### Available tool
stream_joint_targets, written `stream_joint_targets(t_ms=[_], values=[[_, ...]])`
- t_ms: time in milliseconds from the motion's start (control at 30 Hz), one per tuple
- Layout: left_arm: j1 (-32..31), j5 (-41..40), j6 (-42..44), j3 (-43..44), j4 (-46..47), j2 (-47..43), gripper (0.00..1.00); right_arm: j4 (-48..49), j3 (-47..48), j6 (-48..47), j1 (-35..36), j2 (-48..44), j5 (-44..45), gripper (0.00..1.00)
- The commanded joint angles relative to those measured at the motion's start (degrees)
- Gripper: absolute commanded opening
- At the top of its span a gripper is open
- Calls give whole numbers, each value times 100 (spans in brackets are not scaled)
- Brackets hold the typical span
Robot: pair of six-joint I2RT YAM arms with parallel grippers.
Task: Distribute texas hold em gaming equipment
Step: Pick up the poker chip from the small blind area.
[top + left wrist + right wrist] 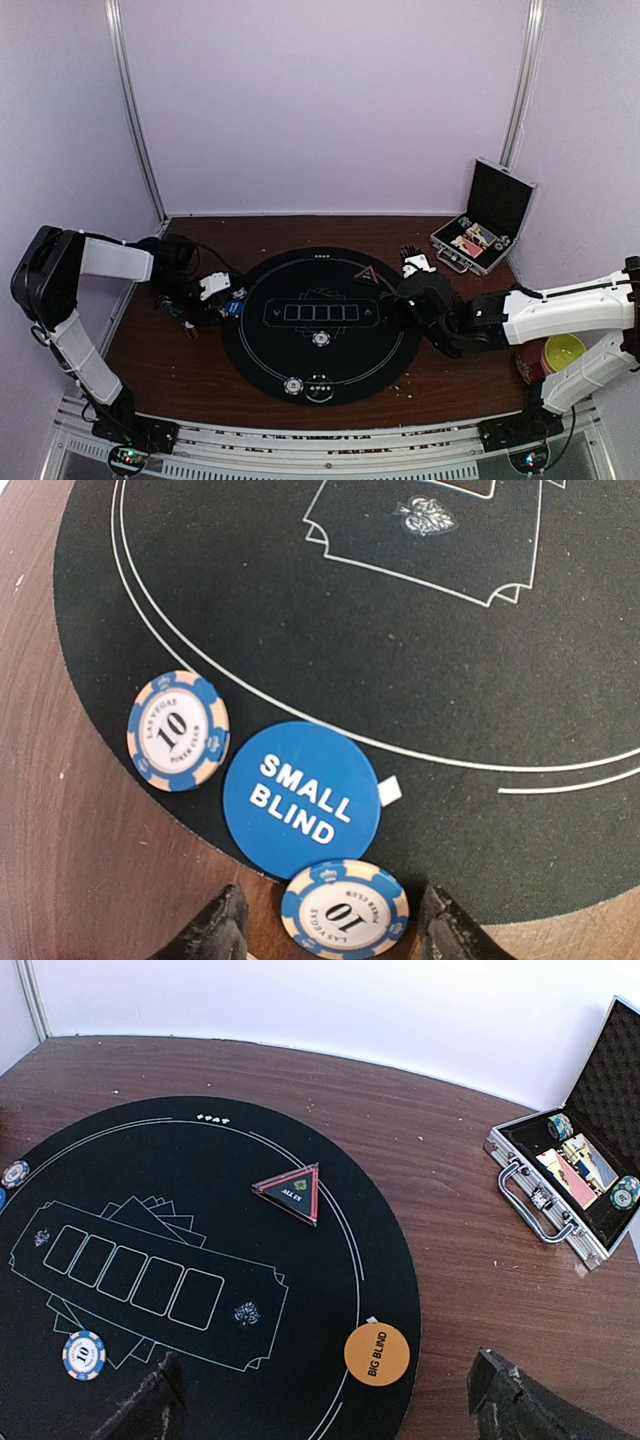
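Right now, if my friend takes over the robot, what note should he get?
Left gripper: jaws open astride a blue chip at the edge of the mat, beside the Small Blind disc.
Right gripper: jaws open, empty, near the Big Blind disc.
Done: both discs, All In triangle and several chips are on the mat.
To do: more chips sit in the open case.

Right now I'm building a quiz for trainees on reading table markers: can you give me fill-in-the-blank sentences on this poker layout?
The blue disc reads SMALL ____.
The orange disc reads ____ BLIND.
The red triangle marker says ALL ____.
The blue-striped chip between the fingers of the left end effector shows the number ____.
Missing words: BLIND; BIG; IN; 10.
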Motion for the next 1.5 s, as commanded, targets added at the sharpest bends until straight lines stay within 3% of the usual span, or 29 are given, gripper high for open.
stream_joint_targets(t_ms=[0,1467], values=[[65,-6,95,156,-189,65,59,-4,-30,62,-26,-53,49,100],[67,156,17,313,-377,131,39,-1,-38,63,-26,-88,59,100]])
